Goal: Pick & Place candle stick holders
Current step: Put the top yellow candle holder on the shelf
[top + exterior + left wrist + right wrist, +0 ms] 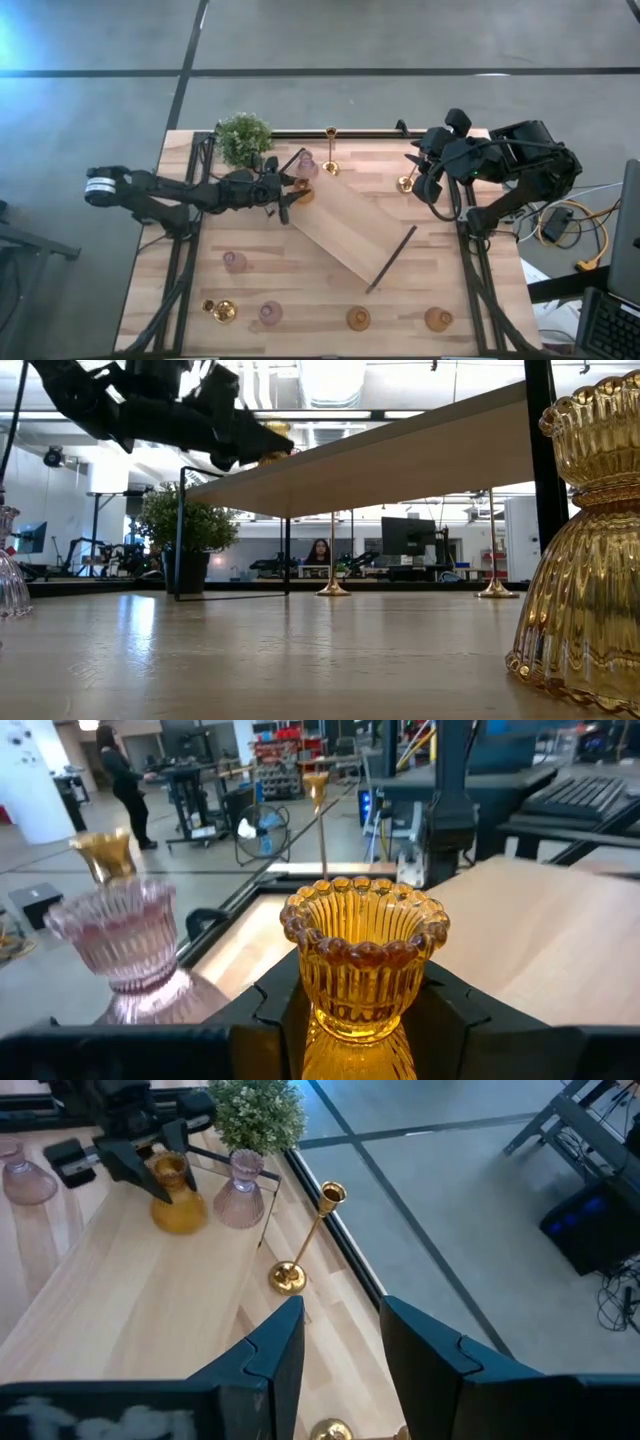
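My left gripper [289, 191] is shut on an amber glass candle stick holder [365, 955] at the far left end of the raised light-wood tray [350, 225]. A pink glass holder [125, 935] stands on the tray right beside it. Two thin gold holders [300, 1240] [405, 183] stand by their round bases on the table near the far edge. My right gripper [340, 1345] hangs open high over the far right, with nothing between its fingers. Several more pink, amber and gold holders stand along the near edge. My left gripper pinches the amber holder at its narrow waist [362, 1012], just under the beaded cup, between its two fingers. The fingers [135, 1155] come in level from the table's left. The holder stays upright. I cannot tell whether its foot [182, 1215] rests on the tray or is just clear of it.
A green potted plant [243, 138] stands at the far left corner, close behind my left gripper. The tray lies slantwise across the table's middle on black legs [181, 530]. An amber holder [585, 540] and a pink one [8, 575] stand near the front edge. A person shows in the room beyond.
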`<state>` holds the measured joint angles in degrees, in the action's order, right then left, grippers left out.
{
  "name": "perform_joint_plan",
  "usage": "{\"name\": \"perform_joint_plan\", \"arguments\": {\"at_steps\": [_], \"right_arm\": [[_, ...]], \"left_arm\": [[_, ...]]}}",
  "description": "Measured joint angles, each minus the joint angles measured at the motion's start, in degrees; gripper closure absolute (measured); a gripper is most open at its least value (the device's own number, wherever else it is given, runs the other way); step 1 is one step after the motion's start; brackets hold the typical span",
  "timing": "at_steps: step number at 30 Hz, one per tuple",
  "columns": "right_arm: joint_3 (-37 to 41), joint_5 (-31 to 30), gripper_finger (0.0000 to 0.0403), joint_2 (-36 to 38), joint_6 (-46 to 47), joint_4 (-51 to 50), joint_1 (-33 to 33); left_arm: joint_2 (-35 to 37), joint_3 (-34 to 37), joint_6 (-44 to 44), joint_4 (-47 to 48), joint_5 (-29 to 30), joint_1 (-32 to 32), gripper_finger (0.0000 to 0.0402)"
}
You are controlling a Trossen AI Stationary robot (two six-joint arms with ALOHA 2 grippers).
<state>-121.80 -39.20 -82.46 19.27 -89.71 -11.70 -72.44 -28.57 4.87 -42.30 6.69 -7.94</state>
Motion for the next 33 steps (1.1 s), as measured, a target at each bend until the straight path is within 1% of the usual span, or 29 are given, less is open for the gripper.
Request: {"name": "perform_joint_plan", "arguments": {"at_steps": [8,19,24,26,30,33], "right_arm": [[0.0,0.0,0.0269,0.01,0.02,-0.04,0.0],[0.0,0.0,0.0282,0.01,0.02,-0.15,0.0],[0.0,0.01,0.0281,0.01,0.08,-0.2,0.0],[0.0,0.02,0.0278,-0.01,0.13,-0.22,0.0],[0.0,0.02,0.0273,0.0,0.2,-0.26,0.0],[0.0,0.02,0.0271,0.01,0.17,-0.26,0.0]], "left_arm": [[-2.88,-1.86,0.66,-0.73,0.1,0.02,0.0277],[-2.37,-1.47,0.66,-0.37,0.27,0.02,0.0277],[-2.35,-1.4,0.47,-0.31,0.73,0.0,0.0277],[-2.36,-1.4,0.48,-0.29,0.9,0.0,0.0259],[-2.41,-1.2,0.65,0.78,1.85,-0.02,0.0189],[-2.41,-1.19,0.65,0.29,2.43,-0.04,0.0156]]}}
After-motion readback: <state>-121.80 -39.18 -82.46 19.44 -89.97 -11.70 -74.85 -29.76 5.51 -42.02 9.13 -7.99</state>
